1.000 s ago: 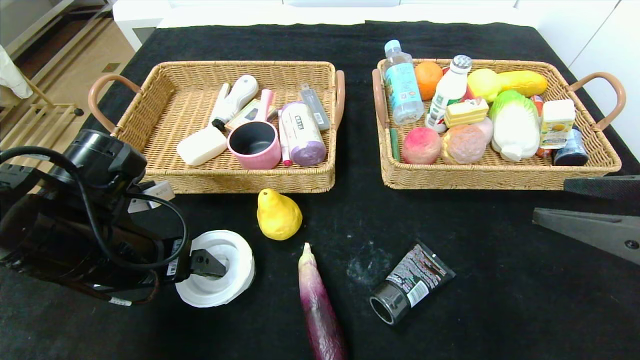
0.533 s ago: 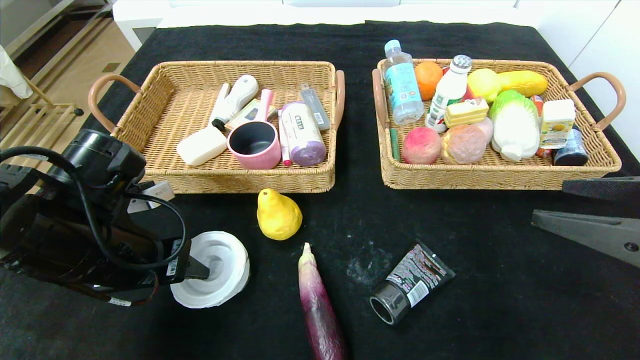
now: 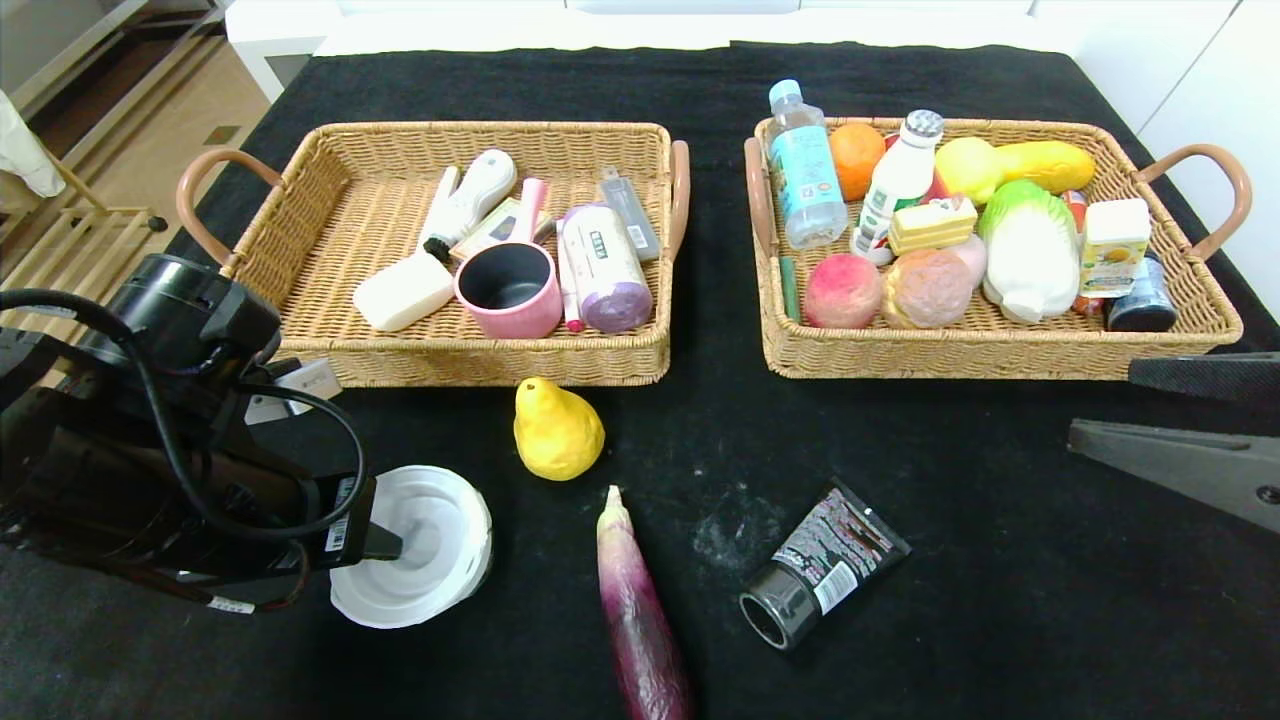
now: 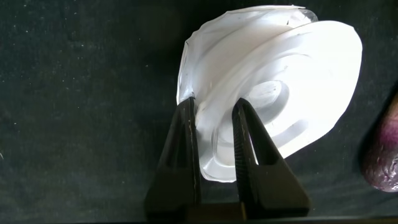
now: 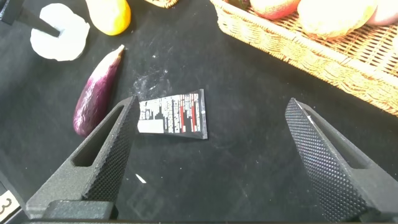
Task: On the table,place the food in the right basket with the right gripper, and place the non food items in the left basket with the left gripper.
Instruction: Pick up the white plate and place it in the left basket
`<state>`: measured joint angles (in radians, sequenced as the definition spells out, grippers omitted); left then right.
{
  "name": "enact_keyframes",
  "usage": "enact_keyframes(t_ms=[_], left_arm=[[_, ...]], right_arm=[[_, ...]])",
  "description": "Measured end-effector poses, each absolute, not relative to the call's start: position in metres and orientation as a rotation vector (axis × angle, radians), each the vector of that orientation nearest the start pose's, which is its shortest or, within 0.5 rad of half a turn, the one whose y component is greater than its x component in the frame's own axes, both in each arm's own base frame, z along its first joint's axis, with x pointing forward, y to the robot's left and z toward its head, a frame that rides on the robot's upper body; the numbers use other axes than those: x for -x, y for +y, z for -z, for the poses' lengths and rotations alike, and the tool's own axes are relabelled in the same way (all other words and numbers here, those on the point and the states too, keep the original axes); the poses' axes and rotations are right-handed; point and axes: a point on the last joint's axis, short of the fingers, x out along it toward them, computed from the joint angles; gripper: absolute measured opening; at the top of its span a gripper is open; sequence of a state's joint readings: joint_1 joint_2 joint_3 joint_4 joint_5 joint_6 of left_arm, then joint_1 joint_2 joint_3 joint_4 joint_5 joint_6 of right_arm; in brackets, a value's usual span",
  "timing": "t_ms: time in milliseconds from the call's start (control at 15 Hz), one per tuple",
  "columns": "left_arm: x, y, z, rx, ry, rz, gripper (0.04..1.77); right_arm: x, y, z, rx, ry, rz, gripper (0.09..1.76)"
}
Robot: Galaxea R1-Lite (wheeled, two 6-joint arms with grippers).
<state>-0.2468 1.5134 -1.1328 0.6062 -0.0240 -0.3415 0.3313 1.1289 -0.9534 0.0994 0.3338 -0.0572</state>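
Beyond the far edge you have a white wall [image 3: 680,20] running across the centre and right, bright and evenly lit. To your right, white panels [image 3: 1210,90] with a thin dark seam angle along the side. At your upper left, a tan floor [image 3: 170,130] shows, with a small dark square set into it. A light wooden rack [image 3: 60,250] of slats stands on that floor, and a pale cloth [image 3: 20,150] hangs at the left border.
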Motion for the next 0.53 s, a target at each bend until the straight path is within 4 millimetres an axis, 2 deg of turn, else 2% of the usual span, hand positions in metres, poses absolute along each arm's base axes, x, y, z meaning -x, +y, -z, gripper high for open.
enact_keyframes(t_ms=[533], left_arm=[[-0.2182, -0.0565, -0.2223, 0.223, 1.008, 0.121, 0.39]], right_arm=[[-0.1436, 0.0571, -0.2873, 0.055, 0.262, -0.668, 1.71]])
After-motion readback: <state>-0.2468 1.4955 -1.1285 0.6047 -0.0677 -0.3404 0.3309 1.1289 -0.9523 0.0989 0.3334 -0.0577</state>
